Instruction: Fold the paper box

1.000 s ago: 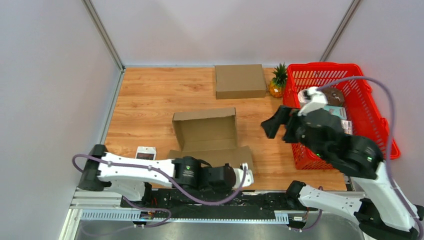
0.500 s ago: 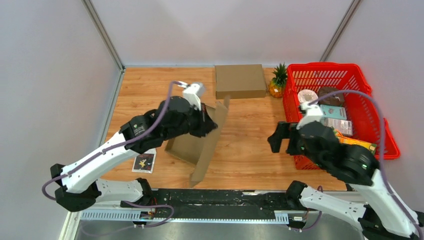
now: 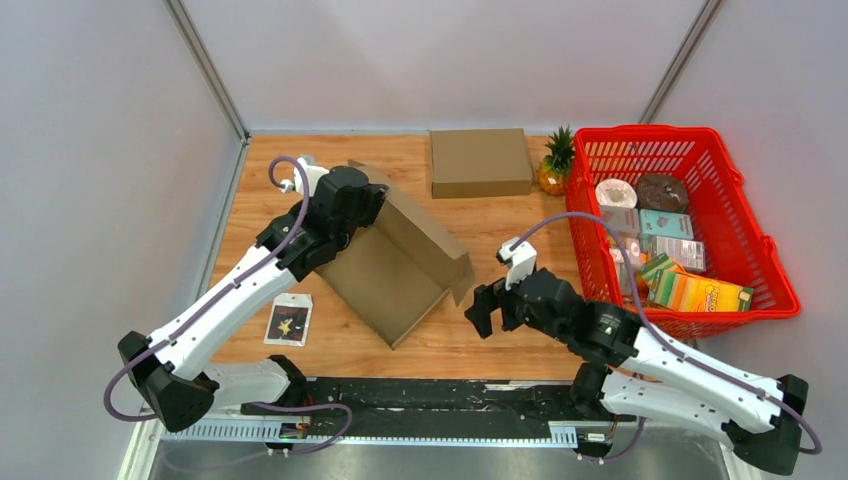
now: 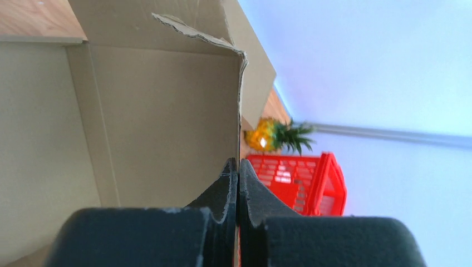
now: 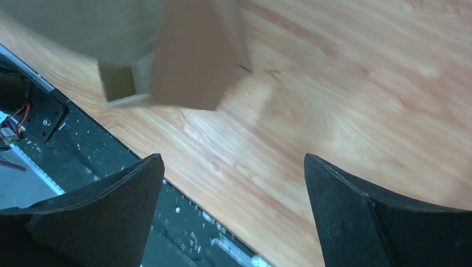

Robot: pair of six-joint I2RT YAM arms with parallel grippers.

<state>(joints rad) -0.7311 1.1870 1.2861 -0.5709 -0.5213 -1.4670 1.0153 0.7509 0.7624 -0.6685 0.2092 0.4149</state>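
**Item: paper box (image 3: 395, 268).** It is sitting left of centre on the worktop (image 3: 505, 225), opened out and tilting. Its far end is being held up, its near corner is pointing down toward the front rail, and one side flap is hanging out to the right.

**Left gripper (image 4: 238, 167).** The jaws are pressing together on the thin top edge of one cardboard wall. That edge is looking ragged near its corner.

**Right gripper (image 5: 231, 161).** The jaws are standing wide apart with nothing between them, hovering over bare wood just beside the hanging flap. This view is blurring, so it is not possible to tell whether the flap is touching the worktop.

**Step in hand, as judged.** The walls are being raised, and the fold looks early.
- The pinched wall is best used as a steady anchor.
- The free jaws should be meeting the loose flap close to its crease, not mid-panel, so the board bends on the score line.
- A hard sideways push is probably risking a slip or a further tear at that narrow pinch.

**Edges and room.**
- Open wood between the box and the red basket (image 3: 770, 262) is giving the right arm working space.
- The closed carton (image 3: 481, 162) and the pineapple (image 3: 553, 165) are standing well apart from the box, at the far edge.
- A small packet (image 3: 288, 320) is lying near the box's left side.
- The front rail is lying close to the low corner.
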